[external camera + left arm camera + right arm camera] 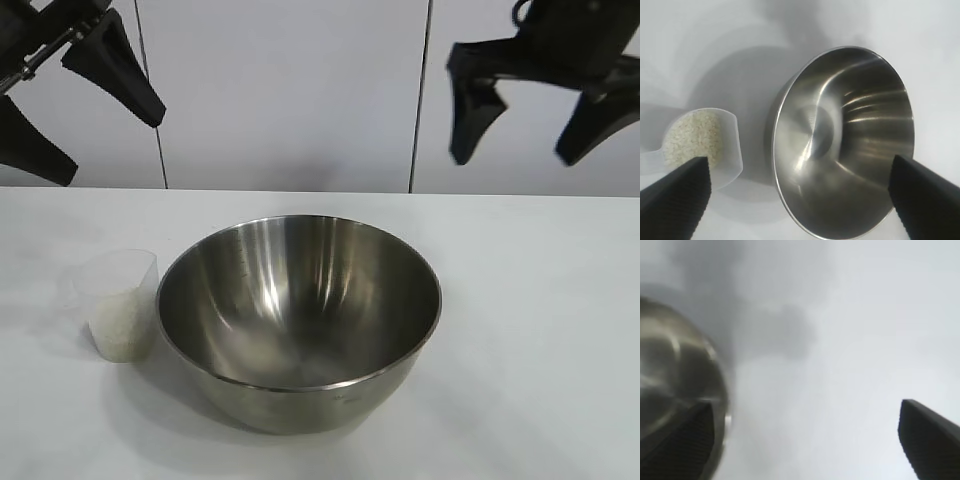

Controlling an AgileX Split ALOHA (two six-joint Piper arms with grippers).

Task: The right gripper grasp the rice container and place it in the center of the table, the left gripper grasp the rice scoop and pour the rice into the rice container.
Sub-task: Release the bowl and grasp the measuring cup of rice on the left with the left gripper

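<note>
The rice container (300, 310), a large shiny steel bowl, stands empty in the middle of the table (540, 330). Just to its left stands the rice scoop (122, 305), a small clear plastic cup partly filled with rice (120, 328). My left gripper (110, 150) hangs open high above the back left, holding nothing. In its wrist view the left gripper (799, 162) looks down on the bowl (845, 145) and the cup (705, 145). My right gripper (516, 160) hangs open in the air above the back right, clear of the bowl. From the right gripper (805, 407) the bowl's rim (675, 390) shows beside one finger.
A pale panelled wall (290, 90) stands behind the table. Bare white tabletop (850, 340) lies to the right of the bowl and along the front edge.
</note>
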